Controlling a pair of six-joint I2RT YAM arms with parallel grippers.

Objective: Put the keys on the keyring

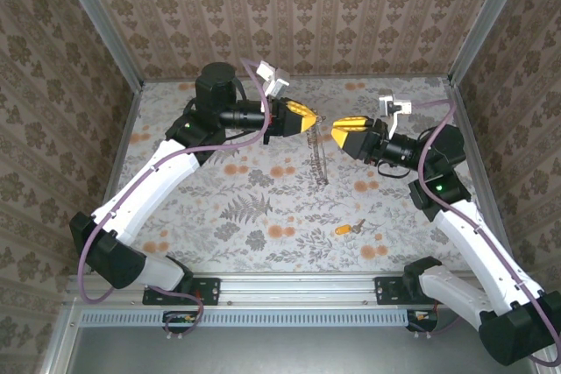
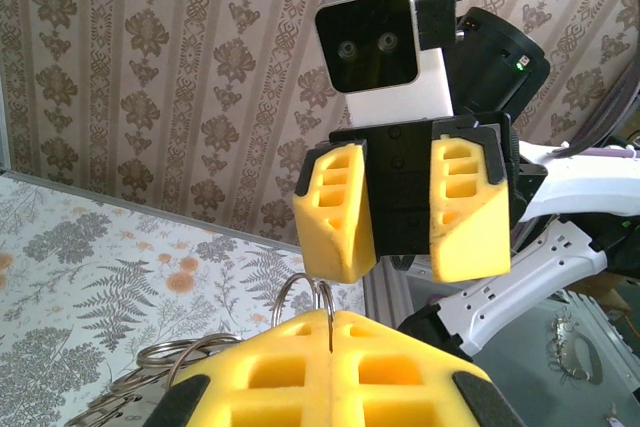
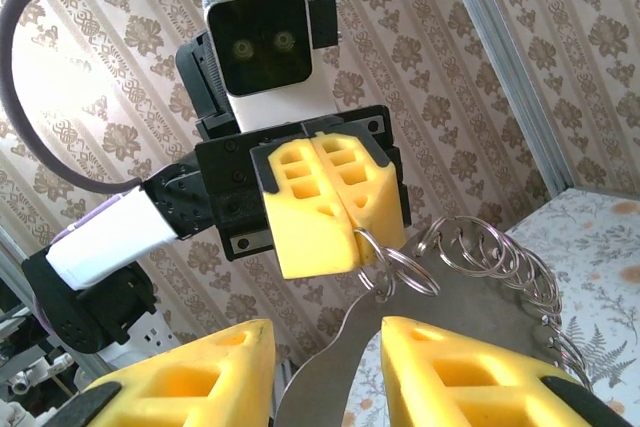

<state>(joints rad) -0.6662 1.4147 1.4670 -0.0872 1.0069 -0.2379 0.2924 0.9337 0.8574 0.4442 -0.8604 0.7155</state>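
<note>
The keyring (image 1: 319,157) is a silvery chain of linked split rings. It hangs from my left gripper (image 1: 314,120), which is raised above the table's middle and shut on the top ring. In the left wrist view that ring (image 2: 318,297) sticks out of the closed yellow fingertips of the left gripper (image 2: 330,323). My right gripper (image 1: 338,134) faces it close by, open. In the right wrist view the right gripper (image 3: 330,352) is open, and a flat silvery tag (image 3: 400,342) hanging from the rings shows in its gap. The key (image 1: 348,229), orange-headed, lies on the table, front right.
The floral tabletop (image 1: 263,208) is boxed in by patterned walls on three sides. A metal rail (image 1: 289,291) runs along the near edge between the arm bases. Purple cables loop from both wrists.
</note>
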